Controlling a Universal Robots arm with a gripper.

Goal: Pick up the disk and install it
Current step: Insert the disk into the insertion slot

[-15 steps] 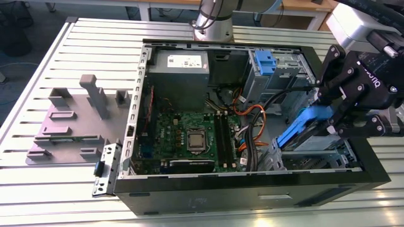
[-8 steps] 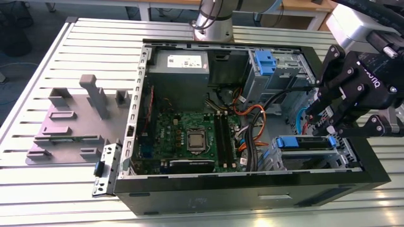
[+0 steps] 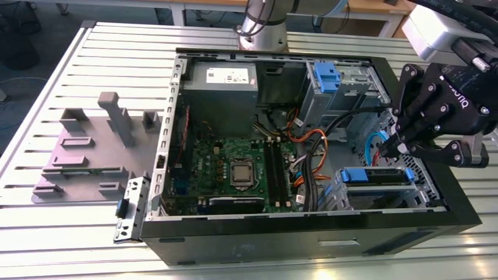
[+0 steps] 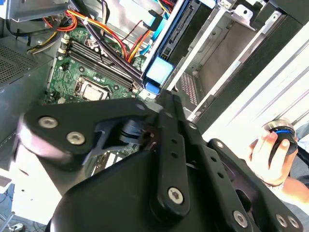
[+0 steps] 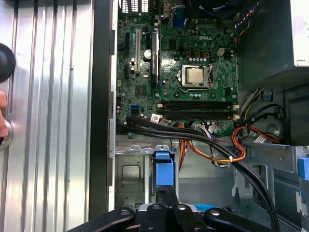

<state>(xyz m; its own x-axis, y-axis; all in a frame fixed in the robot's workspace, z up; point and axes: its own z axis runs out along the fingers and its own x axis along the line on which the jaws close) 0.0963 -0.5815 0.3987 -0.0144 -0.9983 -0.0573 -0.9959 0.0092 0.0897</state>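
Gripper point(image 3: 400, 149) hangs over the open PC case point(image 3: 311, 230), at the drive-bay end by the exterior view's right. Jaws look clenched with nothing between them. Disk point(image 3: 379, 177) sits in the lower bay inside the case, blue carrier front point(image 5: 163, 170) just below the jaws. Case lies on the slatted table point(image 3: 78, 245). A person's hand point(image 4: 270, 152) rests on a knob beside the case.

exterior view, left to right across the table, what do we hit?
Grey fixture block → loose bracket leaning on the case → motherboard → orange cable bundle → disk in its blue carrier → gripper.
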